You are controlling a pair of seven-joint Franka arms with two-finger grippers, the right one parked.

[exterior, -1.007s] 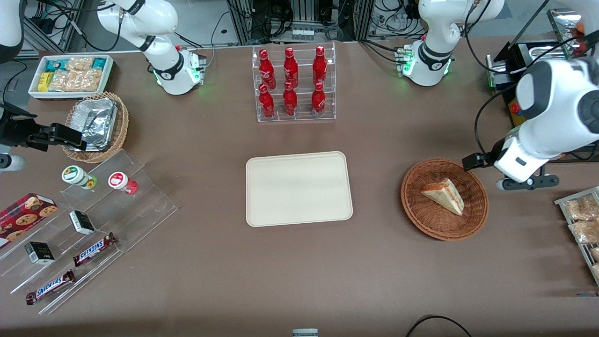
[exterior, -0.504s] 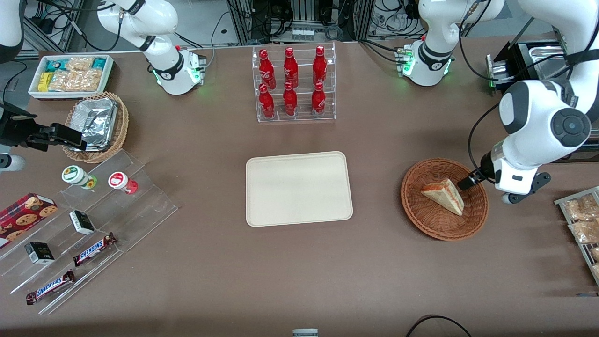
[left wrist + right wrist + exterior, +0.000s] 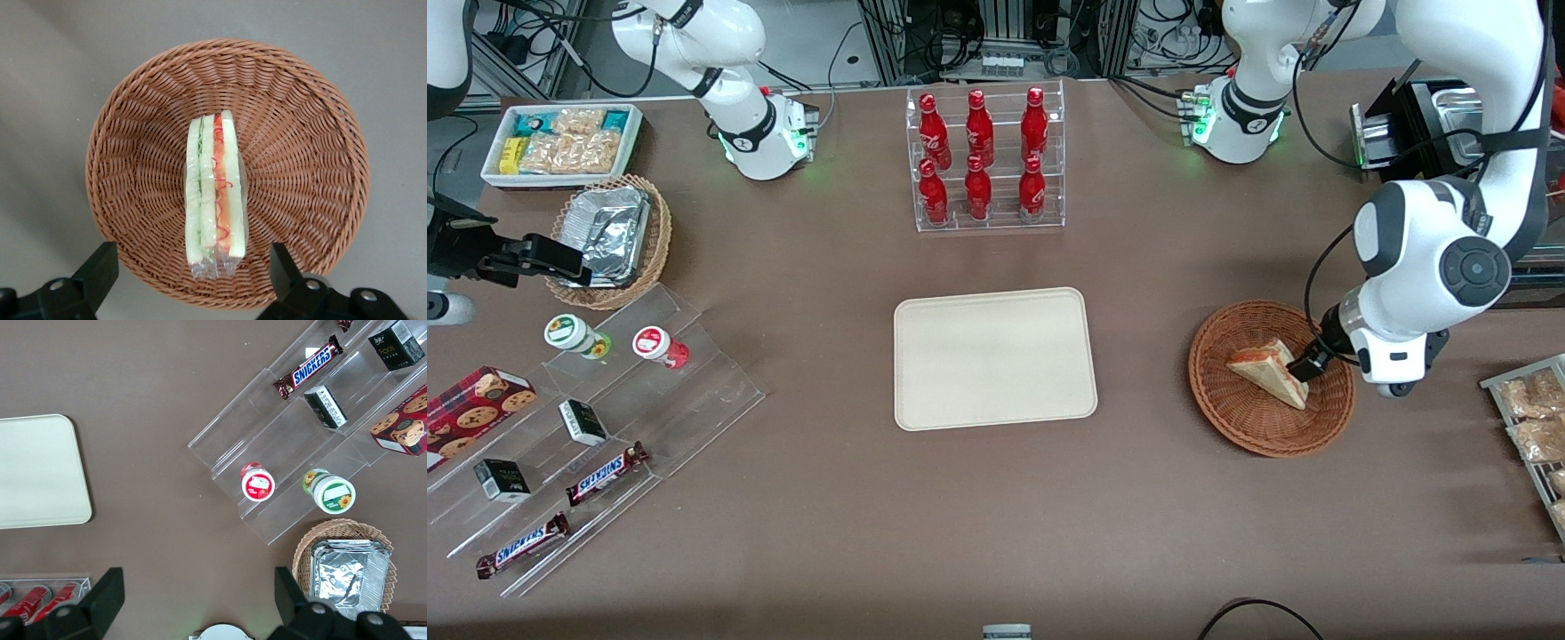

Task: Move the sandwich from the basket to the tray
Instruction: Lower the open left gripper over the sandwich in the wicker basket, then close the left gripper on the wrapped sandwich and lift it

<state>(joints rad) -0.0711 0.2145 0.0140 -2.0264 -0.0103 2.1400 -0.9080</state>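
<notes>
Bright, even overhead light, soft shadows

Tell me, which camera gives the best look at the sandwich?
The left wrist view: the sandwich fills the middle of the basket, filling layers clear, framed by the open end effector. The front view shows it small and partly covered by the arm. The right wrist view misses it.

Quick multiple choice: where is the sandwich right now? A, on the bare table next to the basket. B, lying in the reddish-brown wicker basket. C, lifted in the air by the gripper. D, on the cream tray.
B: the sandwich lies on the woven floor of the basket, with the open gripper still well above it, fingers not yet around it, while the tray holds nothing.
</notes>
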